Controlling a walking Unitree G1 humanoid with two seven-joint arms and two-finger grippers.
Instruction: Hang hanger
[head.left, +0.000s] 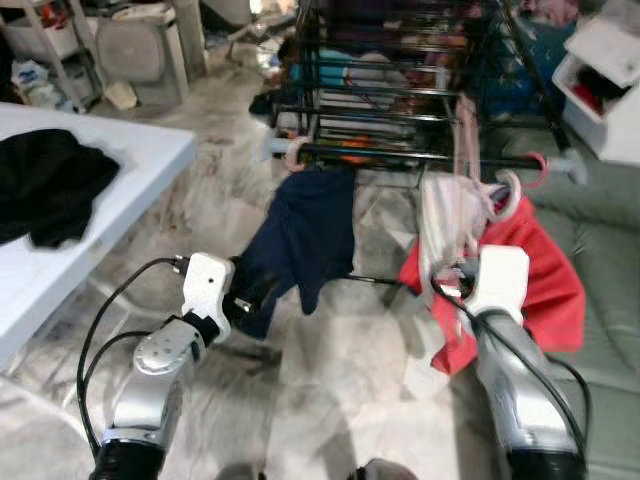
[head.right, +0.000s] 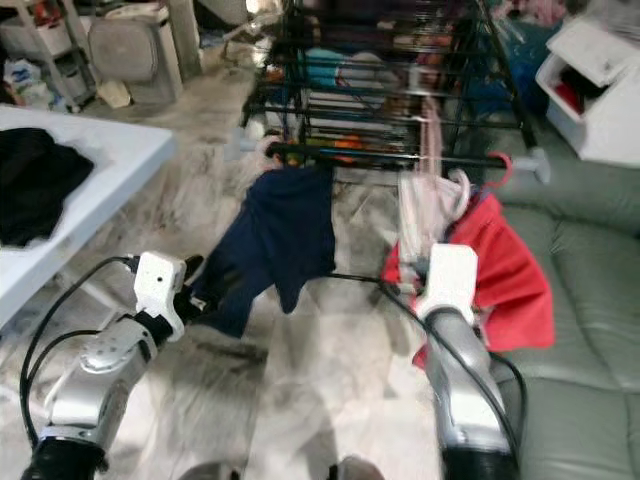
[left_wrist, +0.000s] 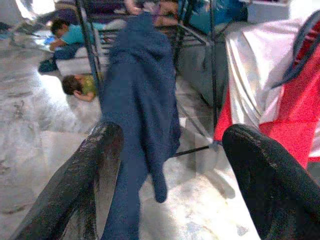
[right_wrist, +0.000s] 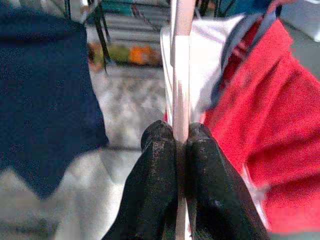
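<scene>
Right gripper (right_wrist: 181, 142) clamps pink hanger (right_wrist: 181, 60) (steadying it toward the rack rail (head.left: 420, 157)); left gripper (left_wrist: 170, 150) open, idle.

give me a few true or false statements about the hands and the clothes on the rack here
1. The right hand is shut on a pale pink hanger. True.
2. The left hand is clamped on the navy garment. False: its fingers are spread open and hold nothing.
3. A red garment hangs on the rack to the right of the navy one. True.
4. The black cloth lies on the floor. False: it lies on the white table.
</scene>
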